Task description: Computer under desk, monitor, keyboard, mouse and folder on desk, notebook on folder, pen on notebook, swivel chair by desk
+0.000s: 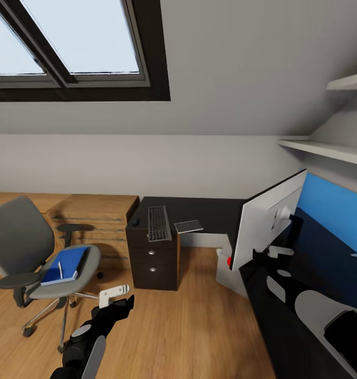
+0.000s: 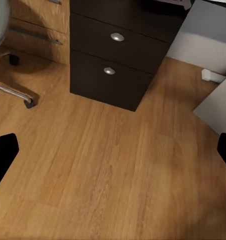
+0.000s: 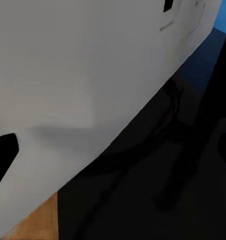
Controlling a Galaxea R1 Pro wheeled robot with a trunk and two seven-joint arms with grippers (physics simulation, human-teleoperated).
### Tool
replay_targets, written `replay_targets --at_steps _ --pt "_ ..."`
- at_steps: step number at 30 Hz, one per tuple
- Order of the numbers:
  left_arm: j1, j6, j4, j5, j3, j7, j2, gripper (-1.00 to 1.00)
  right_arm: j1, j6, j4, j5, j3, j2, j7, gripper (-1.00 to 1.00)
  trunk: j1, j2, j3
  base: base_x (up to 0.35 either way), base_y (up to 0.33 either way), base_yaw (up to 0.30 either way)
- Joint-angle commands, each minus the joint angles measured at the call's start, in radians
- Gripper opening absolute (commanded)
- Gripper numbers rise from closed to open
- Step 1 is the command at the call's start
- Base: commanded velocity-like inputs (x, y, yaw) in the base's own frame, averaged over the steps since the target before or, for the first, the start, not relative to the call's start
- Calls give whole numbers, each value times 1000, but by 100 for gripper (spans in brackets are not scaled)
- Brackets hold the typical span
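Observation:
The swivel chair (image 1: 20,237) stands on the floor at the left, with the blue folder (image 1: 68,265) on its seat and the white pen (image 1: 60,269) lying on the folder. On the black desk (image 1: 215,210) lie the mouse (image 1: 135,222), the keyboard (image 1: 159,222) and the grey notebook (image 1: 189,226). The monitor (image 1: 268,221) stands on the desk's right wing, silver back toward me. The grey computer (image 1: 226,271) sits under the desk. My left gripper (image 1: 115,297) hangs open over the floor (image 2: 113,155). My right gripper (image 1: 265,255) is open, close to the monitor's back (image 3: 83,75).
The desk's dark drawer unit (image 1: 153,263) with round knobs (image 2: 117,36) faces me. Low wooden drawer units run behind the chair. Wall shelves (image 1: 331,150) jut out at the upper right. The chair's castor (image 2: 29,103) is near the left gripper. Wood floor (image 1: 189,326) lies ahead.

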Motion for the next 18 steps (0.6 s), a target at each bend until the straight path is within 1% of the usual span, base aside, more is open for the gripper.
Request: replay_targets --at_steps 1,5,12,18 --pt "-1 3 -1 11 -1 9 0 100 -1 -1 -1 -6 8 -1 -5 100 0 -1 -1 0 0 -202" --pt "0 3 -1 11 -1 9 0 100 -1 -1 -1 -6 7 -2 -5 100 0 -1 -1 0 59 -235" --pt "0 3 -1 11 -1 9 0 100 -1 -2 15 -6 3 -7 -6 100 0 -1 -1 0 219 -260" --pt "0 3 -1 11 -1 9 0 100 -1 -7 27 -7 1 -16 -7 100 0 -1 -1 0 52 -272"
